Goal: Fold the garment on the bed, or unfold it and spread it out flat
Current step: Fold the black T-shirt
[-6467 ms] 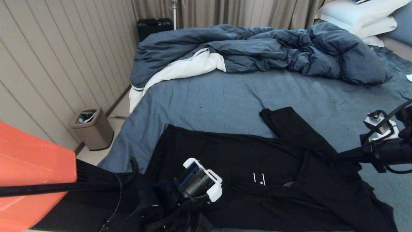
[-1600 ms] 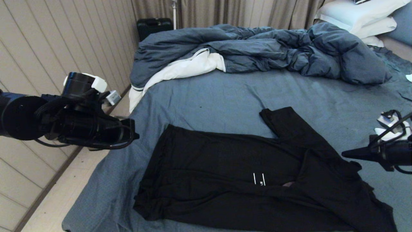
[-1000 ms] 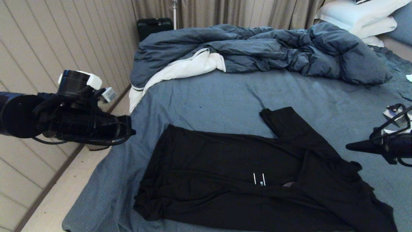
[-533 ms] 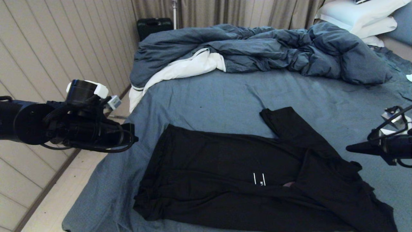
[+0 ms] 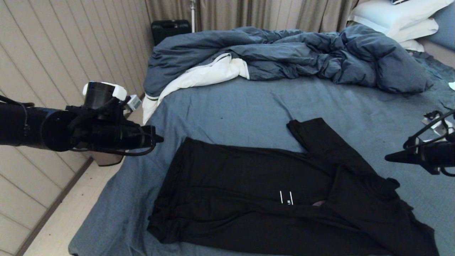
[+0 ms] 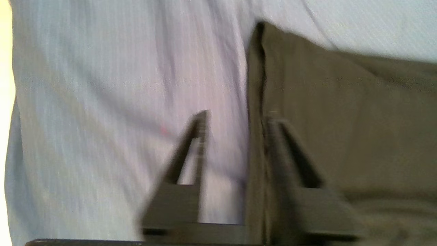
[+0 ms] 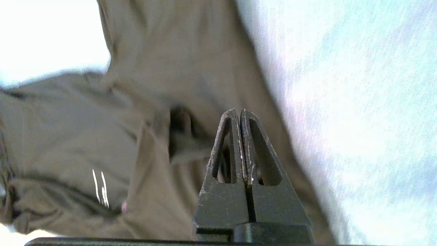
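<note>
Shirt (image 5: 284, 199) folded on bed (image 5: 227, 106). L gripper (image 6: 235, 118) jaws parted above shirt's edge; R gripper (image 7: 238, 112) closed, empty.

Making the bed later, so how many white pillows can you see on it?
2 pillows: one on top and one beneath it, stacked at the bed's far right corner. A white edge below them may be a third, and the duvet could hide more.
</note>
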Tool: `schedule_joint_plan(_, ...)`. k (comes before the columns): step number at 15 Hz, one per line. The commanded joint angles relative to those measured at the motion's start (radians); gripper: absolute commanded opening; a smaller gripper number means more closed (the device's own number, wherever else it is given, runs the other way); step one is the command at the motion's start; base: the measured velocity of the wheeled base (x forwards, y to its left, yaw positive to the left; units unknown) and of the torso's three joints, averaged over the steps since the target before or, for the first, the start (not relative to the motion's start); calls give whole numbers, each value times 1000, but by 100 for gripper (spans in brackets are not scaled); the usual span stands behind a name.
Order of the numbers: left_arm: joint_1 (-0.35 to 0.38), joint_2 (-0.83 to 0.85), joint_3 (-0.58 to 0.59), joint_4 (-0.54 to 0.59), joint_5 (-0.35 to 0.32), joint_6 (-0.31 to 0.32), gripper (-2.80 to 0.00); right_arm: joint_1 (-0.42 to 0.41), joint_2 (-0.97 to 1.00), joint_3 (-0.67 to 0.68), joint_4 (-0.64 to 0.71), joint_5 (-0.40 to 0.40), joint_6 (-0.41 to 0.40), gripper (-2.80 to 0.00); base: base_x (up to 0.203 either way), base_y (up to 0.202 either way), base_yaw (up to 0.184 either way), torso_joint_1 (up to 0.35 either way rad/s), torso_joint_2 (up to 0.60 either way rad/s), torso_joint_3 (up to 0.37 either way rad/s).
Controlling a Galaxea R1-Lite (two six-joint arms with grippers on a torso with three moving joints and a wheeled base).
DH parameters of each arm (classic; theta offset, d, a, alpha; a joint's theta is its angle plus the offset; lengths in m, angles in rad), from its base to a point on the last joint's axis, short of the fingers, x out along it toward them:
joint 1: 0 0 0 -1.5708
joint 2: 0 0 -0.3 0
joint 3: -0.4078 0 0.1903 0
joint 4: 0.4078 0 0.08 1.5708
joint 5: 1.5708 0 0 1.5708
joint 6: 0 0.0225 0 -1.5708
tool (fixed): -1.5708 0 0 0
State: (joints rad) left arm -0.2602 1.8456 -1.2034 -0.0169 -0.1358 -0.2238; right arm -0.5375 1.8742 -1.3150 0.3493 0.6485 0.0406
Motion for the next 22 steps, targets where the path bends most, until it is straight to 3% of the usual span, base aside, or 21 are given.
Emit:
schedule_joint_plan(1,7,94,-53,-24,1,2,0,9,40,-50,2,2,5,-280,0,0,0,0,0,0)
schedule_joint_plan(7,36,223,-168,-60,4,1,0,46,123,-138,1,-17,11,-280,0,0,0,0,0,0)
schedule_joint_plan(8,41,227,-173,-61,4,1,0,67,129,-139,-3,-68,10,0,0,0,0,0,0,0)
schedule_joint_plan(10,41,225,-174,-61,4,3,0,84,141,-179,-38,-114,3,0,0,0,0,0,0,0)
schedule_joint_plan(16,43,253,-202,-72,-5,45,0,183,203,-286,-41,-119,6,0,0,0,0,0,0,0)
schedule_joint_plan(20,41,296,-240,-89,-9,76,0,192,217,-277,-44,-116,10,0,0,0,0,0,0,0)
schedule_joint_plan(22,22,294,-237,-89,-46,98,0,195,218,-275,-44,-116,10,0,0,0,0,0,0,0)
